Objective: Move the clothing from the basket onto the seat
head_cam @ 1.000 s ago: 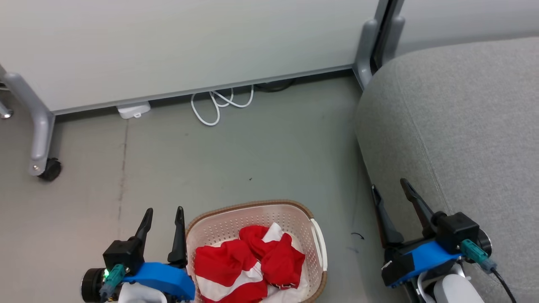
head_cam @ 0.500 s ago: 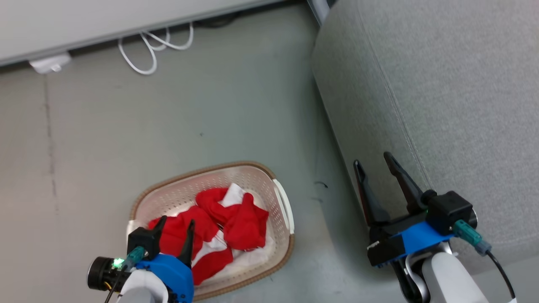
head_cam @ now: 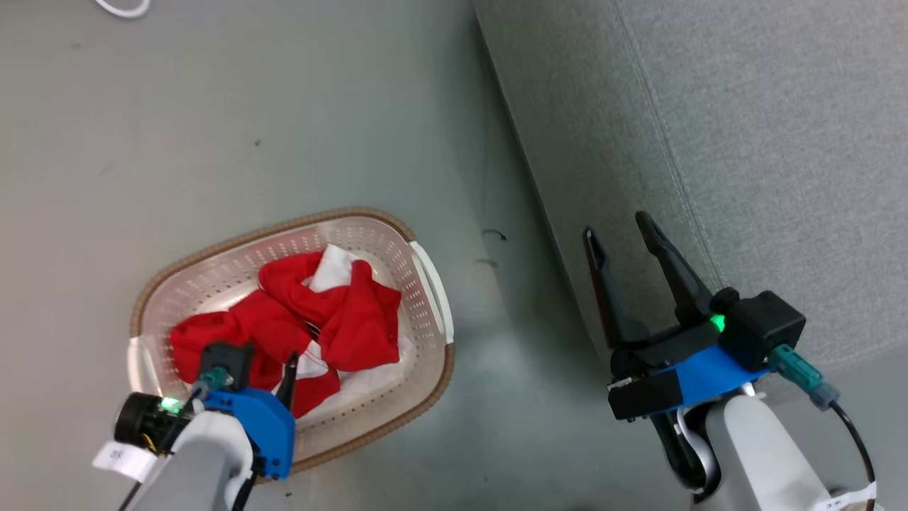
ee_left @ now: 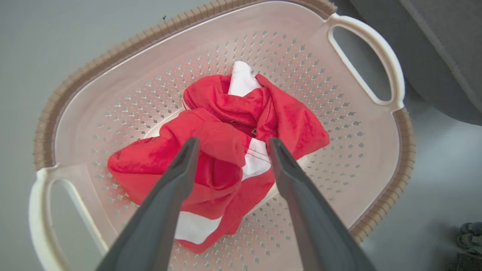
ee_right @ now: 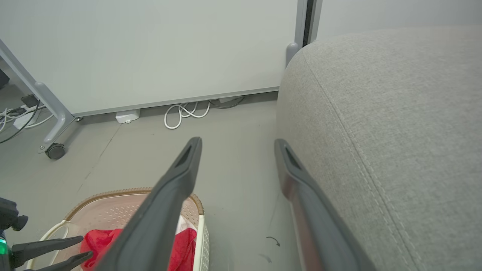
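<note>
Well, over on the left, the left gripper (ee_left: 232,143) hangs above the cream-white perforated plastic laundry basket with the brown band along its rim (head_cam: 284,226). Its two long dark fingers (ee_left: 169,195) are spread wide and point down at the heap inside, one on each side of a red fold, with nothing clamped between them. Whether the tips touch the cloth I can't tell. The clothing (head_cam: 355,319), a crumpled bundle of red fabric with white panels showing through, lies in the middle of the basket's bottom, all of it inside the rim. The basket stands on the grey floor (head_cam: 213,106), with one white handle (head_cam: 433,284) turned toward the sofa, near it but apart. Further right, the right gripper (head_cam: 616,227) hovers with its jaws wide apart and empty. It hangs in front of the side of the large grey fabric-upholstered seat (head_cam: 766,142), close to the stitched seam (head_cam: 670,152).
</note>
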